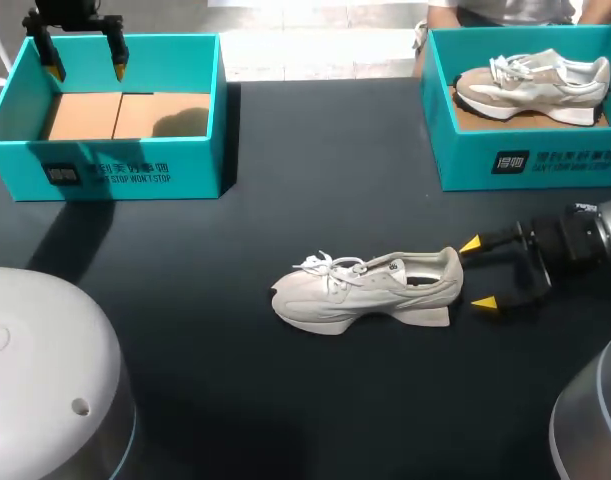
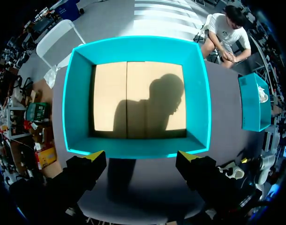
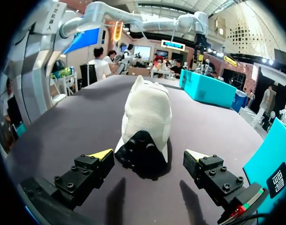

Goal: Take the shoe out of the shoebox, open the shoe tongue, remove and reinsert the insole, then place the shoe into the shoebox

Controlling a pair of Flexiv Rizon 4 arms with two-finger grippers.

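The shoe (image 1: 370, 290) lies just ahead of my spread right gripper (image 1: 477, 273), heel toward it, while my left gripper (image 1: 85, 68) hangs spread above the empty box (image 1: 195, 175); I judge tongue-opening comes next, with the heel steadied first.

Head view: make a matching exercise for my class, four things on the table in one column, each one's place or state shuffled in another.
1 left shoebox
2 right shoebox
3 loose white shoe
4 right gripper

A open, just behind the shoe's heel
B out on the table
C holds a second shoe
D empty, below the left gripper

Pairs: 1-D, 2-C, 3-B, 4-A
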